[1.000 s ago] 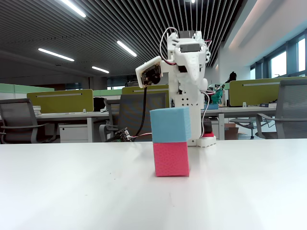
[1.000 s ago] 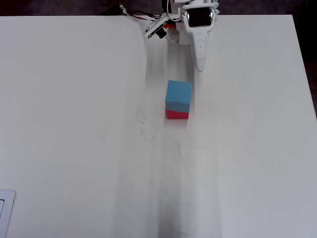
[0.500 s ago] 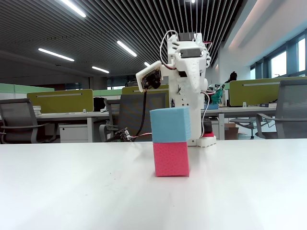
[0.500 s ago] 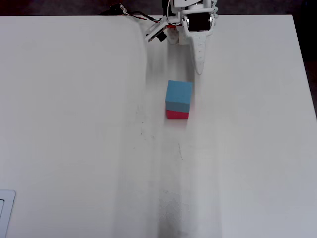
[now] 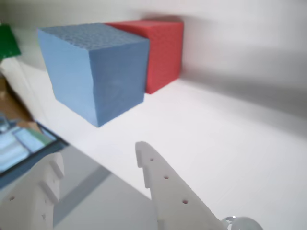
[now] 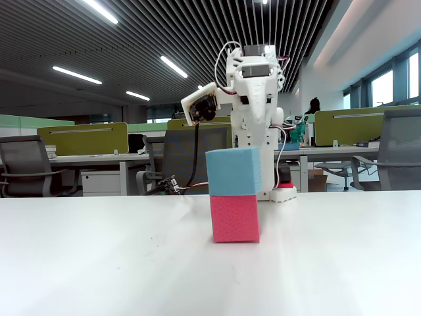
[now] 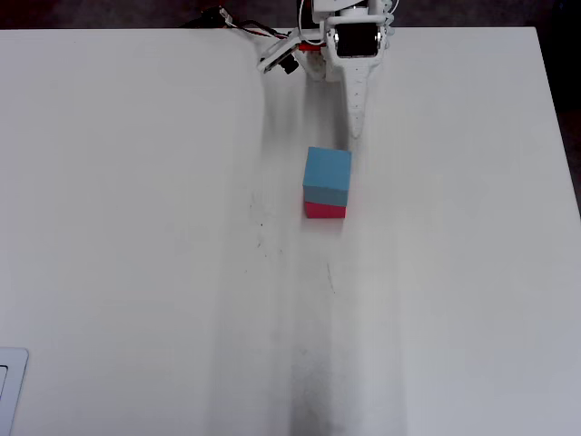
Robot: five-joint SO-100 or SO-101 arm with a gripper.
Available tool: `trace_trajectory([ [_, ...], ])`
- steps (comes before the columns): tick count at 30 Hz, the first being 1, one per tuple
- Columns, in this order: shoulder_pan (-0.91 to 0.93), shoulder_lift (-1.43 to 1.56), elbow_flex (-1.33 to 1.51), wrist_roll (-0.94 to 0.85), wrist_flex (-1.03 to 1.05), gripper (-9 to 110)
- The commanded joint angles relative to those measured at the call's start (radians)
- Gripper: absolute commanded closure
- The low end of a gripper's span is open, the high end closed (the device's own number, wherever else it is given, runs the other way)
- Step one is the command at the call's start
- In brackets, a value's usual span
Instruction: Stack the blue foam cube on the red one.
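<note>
White table (image 7: 136, 227), wide bare margins around blue foam cube (image 7: 328, 175) atop red one (image 7: 324, 211).

The work surface is a white table (image 6: 99, 263) in an open-plan office. Behind it stand desks with olive-green partition screens (image 6: 82, 138), grey mesh office chairs (image 6: 23, 164) and a window (image 6: 395, 79) at the right of the fixed view. The ceiling consists of dark parallel slats (image 6: 164, 33) fitted with linear light strips (image 6: 77, 75).
</note>
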Motion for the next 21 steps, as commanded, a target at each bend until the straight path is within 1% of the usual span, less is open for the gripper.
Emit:
trace_trajectory([
  [1, 0.005, 0.005, -0.032, 0.000, -0.017, 84],
  [21, 0.184, 0.005, 0.015, -0.009, -0.138, 83],
])
